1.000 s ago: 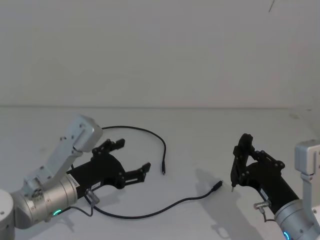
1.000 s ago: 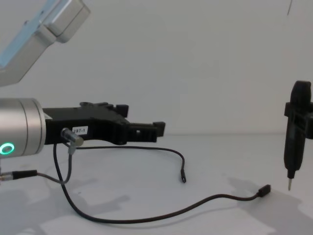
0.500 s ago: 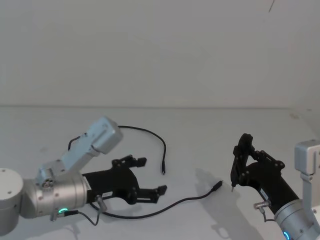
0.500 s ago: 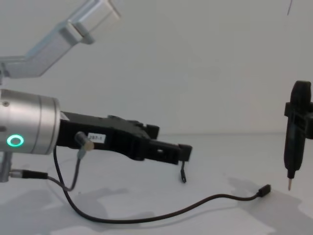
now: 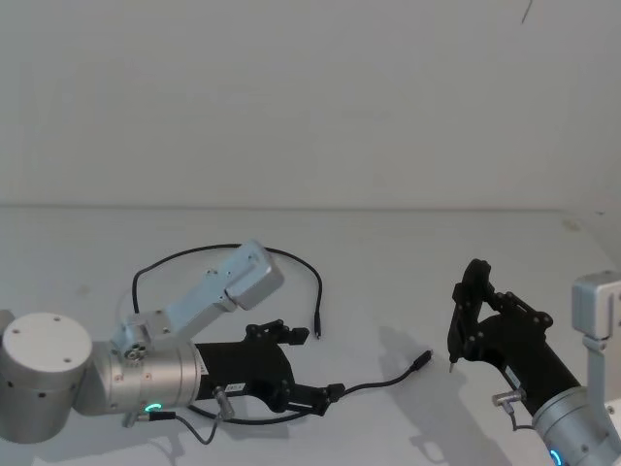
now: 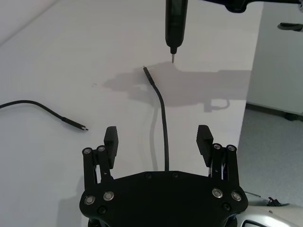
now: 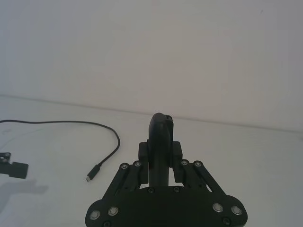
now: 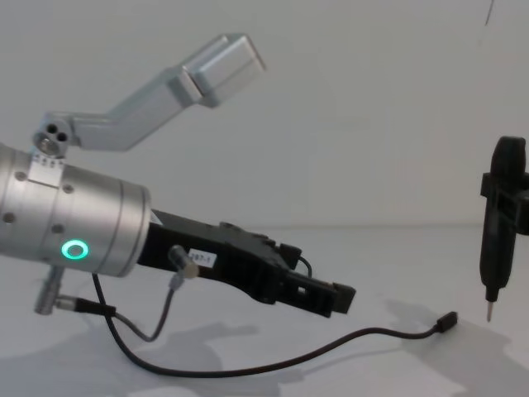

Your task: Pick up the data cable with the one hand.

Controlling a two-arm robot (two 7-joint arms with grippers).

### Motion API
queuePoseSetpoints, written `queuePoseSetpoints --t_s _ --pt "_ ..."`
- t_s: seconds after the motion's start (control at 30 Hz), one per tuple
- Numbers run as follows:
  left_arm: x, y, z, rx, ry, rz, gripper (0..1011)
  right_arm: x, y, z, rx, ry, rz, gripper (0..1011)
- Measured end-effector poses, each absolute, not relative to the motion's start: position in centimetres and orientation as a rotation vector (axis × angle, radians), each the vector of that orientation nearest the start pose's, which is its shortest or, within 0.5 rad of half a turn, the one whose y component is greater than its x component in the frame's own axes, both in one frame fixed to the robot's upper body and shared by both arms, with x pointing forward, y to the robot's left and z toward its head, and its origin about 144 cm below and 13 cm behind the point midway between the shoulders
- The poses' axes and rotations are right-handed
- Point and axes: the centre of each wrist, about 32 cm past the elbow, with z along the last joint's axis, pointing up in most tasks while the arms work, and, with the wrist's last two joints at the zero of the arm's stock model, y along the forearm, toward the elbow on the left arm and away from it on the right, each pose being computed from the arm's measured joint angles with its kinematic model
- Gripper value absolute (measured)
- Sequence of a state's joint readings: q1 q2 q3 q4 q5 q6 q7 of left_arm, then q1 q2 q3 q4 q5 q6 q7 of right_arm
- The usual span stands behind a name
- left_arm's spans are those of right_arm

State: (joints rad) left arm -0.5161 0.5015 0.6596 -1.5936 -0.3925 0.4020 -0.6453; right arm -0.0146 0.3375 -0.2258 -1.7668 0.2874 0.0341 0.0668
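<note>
Within the last second the black plastic two-jaw left gripper (image 6: 157,135), on its thick silver arm, has swung forward and dipped from beside the far loop to the middle run of the long thin black data cable (image 6: 161,106). The cable itself lies unmoved on the white tabletop (image 5: 388,252). The jaws stand wide open, and the wrist view shows the cable running out between them (whether the tips are low enough to catch it cannot be told), but the approach is still under way and moving further forward and down seems likely before closing. The right gripper (image 5: 482,325) sits parked at the right, clamped on a black pen-shaped tool (image 5: 471,282). No container is present; the cable lies loose.
</note>
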Motion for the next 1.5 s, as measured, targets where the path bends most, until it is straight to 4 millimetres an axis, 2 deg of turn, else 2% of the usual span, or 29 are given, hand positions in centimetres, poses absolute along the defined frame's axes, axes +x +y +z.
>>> queuePoseSetpoints --t_s 0.53,1.5 --pt "54.2 16.3 125.6 0.442 -0.011 0.399 1001 44.3 -23.7 118.9 0.026 -0.075 -1.229 279" --pt "55.4 13.1 125.7 0.553 -0.047 0.396 1001 44.3 -23.7 118.9 0.026 -0.075 -1.229 279"
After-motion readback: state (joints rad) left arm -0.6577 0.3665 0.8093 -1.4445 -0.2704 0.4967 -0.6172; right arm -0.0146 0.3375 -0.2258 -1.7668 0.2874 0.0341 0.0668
